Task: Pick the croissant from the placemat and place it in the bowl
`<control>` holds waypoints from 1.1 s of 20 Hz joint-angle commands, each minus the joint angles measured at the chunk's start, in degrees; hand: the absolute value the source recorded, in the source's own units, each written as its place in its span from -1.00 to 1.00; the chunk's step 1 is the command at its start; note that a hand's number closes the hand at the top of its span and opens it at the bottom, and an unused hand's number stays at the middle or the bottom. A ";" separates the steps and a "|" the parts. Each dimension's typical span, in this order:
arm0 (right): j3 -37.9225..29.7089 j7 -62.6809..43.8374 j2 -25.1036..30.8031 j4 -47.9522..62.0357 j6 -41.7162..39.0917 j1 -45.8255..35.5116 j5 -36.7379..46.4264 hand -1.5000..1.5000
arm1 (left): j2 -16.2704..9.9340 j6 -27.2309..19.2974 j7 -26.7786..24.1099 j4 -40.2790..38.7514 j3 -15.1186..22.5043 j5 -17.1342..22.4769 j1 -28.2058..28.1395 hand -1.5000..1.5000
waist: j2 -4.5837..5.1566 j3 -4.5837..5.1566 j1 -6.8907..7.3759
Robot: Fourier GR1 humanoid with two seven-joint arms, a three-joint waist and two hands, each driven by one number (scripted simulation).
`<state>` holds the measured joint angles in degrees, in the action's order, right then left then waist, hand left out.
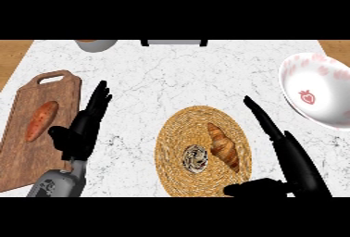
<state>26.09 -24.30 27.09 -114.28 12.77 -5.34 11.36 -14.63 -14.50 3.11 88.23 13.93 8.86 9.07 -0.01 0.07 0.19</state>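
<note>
The pick looks not yet made: the golden-brown, crescent-shaped croissant point(223, 144) lies untouched on the round woven straw placemat point(179, 176), beside a small swirled brown-and-white pastry point(196, 158). The right hand point(287, 152) is just right of the mat, its fingers point(261, 115) straight and apart from the thumb, empty, with the croissant left of them and not touching; the next move would seem to call for swinging left, lowering and closing round it, then carrying it to the white strawberry-patterned bowl point(315, 95) at the white marble desk's point(178, 74) right. The left hand point(83, 127) rests open-fingered beside the wooden cutting board point(21, 162).
</note>
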 commanded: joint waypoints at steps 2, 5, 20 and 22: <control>-0.41 -7.08 0.38 3.78 -6.89 -3.52 -0.55 -1.00 | 1.03 -0.08 -0.44 0.22 -0.27 -1.52 -0.65 0.00 | 0.02 -0.05 0.11; 1.15 -6.56 -3.06 11.19 -7.57 -5.51 1.31 -1.00 | 1.73 1.84 -2.66 -3.61 -1.83 -0.29 -0.39 0.00 | 0.15 -0.05 0.30; -9.11 9.91 -6.79 8.28 -16.22 7.79 -3.17 -1.00 | 4.46 5.08 -1.10 -2.11 -6.03 -4.57 -0.83 0.00 | -0.02 -0.07 -0.36; -11.48 13.75 -6.98 13.68 -19.83 5.00 -4.00 -1.00 | 6.43 3.95 0.84 -0.50 -4.38 -6.64 -0.72 0.00 | 0.00 -0.08 -0.23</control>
<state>18.31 -16.15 20.08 -103.91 -3.47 -0.65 9.48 -9.60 -10.53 3.45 87.55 9.45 3.85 8.25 -0.02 -0.01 -0.05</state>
